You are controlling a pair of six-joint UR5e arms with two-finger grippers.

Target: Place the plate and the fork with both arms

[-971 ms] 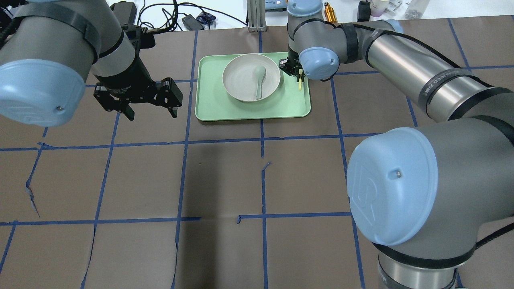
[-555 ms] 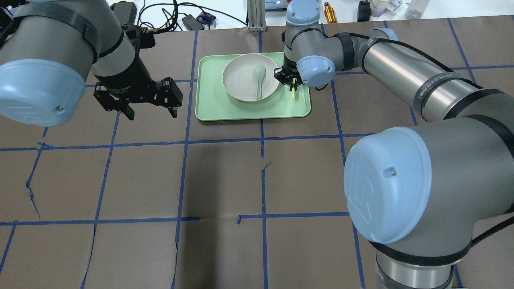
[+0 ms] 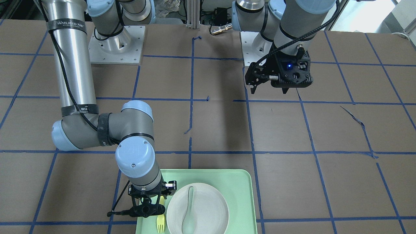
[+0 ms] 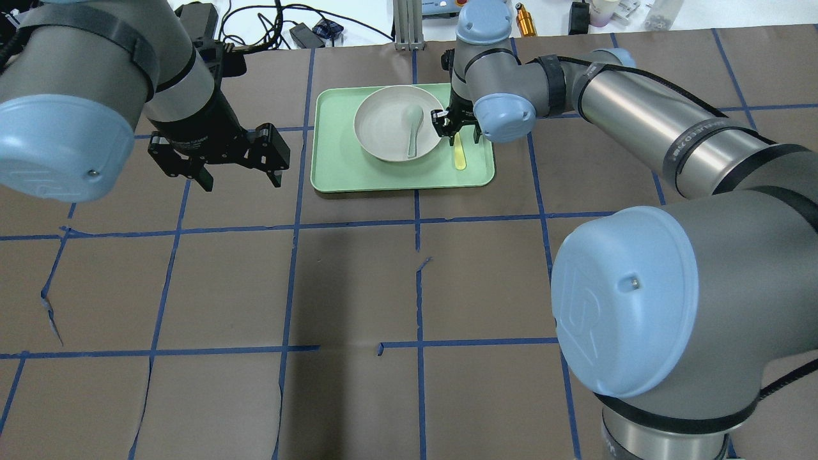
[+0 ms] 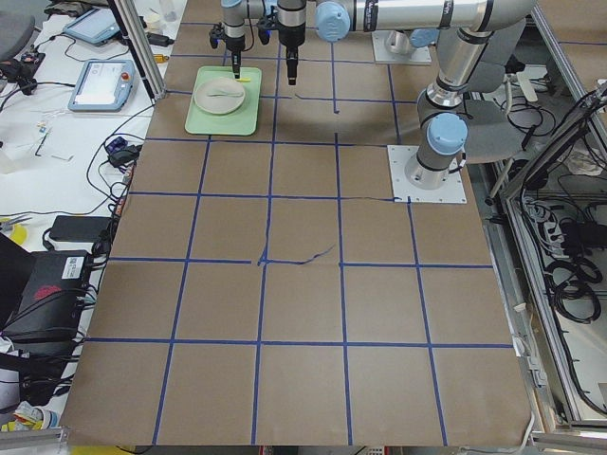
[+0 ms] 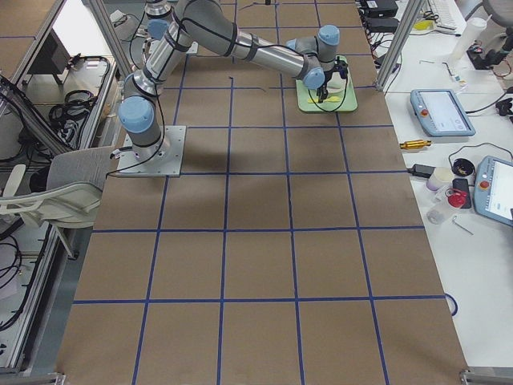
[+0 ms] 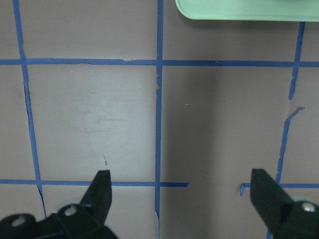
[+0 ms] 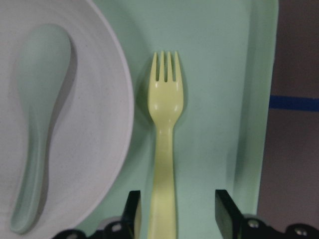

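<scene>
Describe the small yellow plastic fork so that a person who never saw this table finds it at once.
Find the rectangular mint-green tray on the brown table; a round off-white plate sits on it. The small yellow plastic fork lies flat on the tray beside the plate, on the robot's right. Unlike the pale grey-green spoon inside the plate, it is bright yellow with tines.

You've got right arm and left arm: grey metal tubes, light-blue joint caps, black straps, black cable; left gripper black, blue LED, upper right, front view.
</scene>
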